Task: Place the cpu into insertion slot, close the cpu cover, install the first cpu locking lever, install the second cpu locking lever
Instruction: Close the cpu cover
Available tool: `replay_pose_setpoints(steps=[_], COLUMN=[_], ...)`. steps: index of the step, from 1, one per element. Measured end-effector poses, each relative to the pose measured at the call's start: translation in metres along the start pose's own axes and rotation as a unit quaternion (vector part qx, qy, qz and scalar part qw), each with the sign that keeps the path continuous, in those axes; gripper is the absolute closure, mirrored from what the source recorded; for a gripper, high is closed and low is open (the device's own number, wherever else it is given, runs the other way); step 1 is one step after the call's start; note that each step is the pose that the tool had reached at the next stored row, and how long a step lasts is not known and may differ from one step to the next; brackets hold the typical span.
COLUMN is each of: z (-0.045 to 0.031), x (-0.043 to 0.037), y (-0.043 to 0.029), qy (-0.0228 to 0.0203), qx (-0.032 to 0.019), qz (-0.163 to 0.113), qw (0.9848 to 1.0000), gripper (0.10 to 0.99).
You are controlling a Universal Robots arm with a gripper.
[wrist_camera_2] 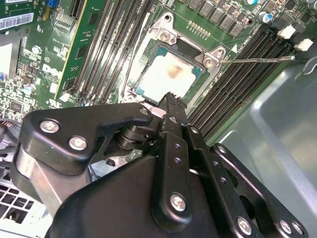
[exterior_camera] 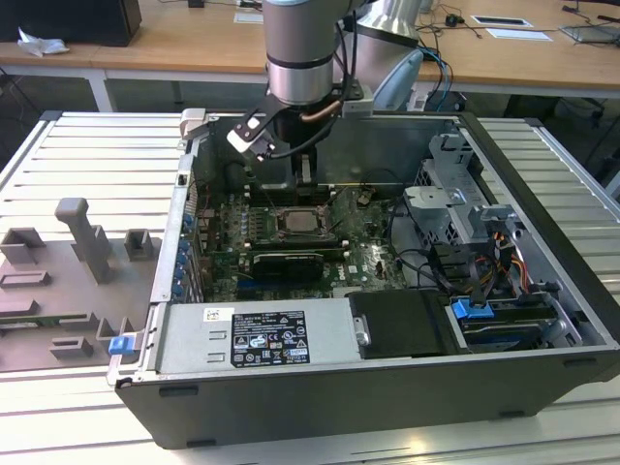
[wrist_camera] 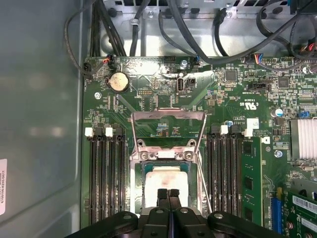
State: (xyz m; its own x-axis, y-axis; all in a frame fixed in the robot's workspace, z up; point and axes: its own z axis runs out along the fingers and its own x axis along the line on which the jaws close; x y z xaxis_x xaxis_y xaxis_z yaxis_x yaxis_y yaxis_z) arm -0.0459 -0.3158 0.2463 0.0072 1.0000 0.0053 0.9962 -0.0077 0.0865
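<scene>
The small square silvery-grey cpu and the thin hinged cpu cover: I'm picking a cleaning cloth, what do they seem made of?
The cpu looks topped with matt grey metal: a dull even sheen, with a brownish smear. The cpu cover, a thin silvery frame, looks like bare sheet metal: flat narrow bars with bright glints. Alloy cannot be told.

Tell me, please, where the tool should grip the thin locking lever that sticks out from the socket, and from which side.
Probably near its free end: the locking lever is a thin straight rod reaching out across the memory slots, with open room there. Come from above, closing across the rod.
</scene>
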Motion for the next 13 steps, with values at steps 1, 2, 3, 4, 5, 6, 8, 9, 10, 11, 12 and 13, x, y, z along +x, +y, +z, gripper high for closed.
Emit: replay_pose_setpoints(steps=[1, 2, 3, 4, 5, 6, 8, 9, 10, 11, 12, 13], z=[-0.0007, -0.0012, -0.0016, -0.0022, -0.0027, -0.0036, -0.0048, -0.0054, -0.0061, -0.0068, -0.0074, -0.0082], x=[0.0, 0.0, 0.0, 0.0, 0.0, 0.0, 0.0, 0.0, 0.0, 0.0, 0.0, 0.0], y=[0.0, 0.0001, 0.0001, 0.0002, 0.0002, 0.0003, 0.0004, 0.0004, 0.0005, 0.0006, 0.0006, 0.0007], qy=[-0.0001, -0.0001, -0.0001, -0.0001, -0.0001, -0.0001, 0.0, -0.0001, 0.0, 0.0, 0.0, 0.0], qx=[0.0001, 0.0001, 0.0001, 0.0001, 0.0001, 0.0001, 0.0, 0.0001, 0.0001, 0.0, 0.0001, 0.0001], qz=[0.0, 0.0, 0.0, 0.0, 0.0, 0.0, 0.0, -0.001, -0.001, -0.001, -0.001, -0.001], qw=[1.0, 1.0, 1.0, 1.0, 1.0, 1.0, 1.0, 1.0, 1.0, 1.0, 1.0, 1.0], gripper=[0.98, 0.98, 0.98, 0.98, 0.98, 0.98, 0.98, 0.98, 0.98, 0.98, 0.98, 0.98])
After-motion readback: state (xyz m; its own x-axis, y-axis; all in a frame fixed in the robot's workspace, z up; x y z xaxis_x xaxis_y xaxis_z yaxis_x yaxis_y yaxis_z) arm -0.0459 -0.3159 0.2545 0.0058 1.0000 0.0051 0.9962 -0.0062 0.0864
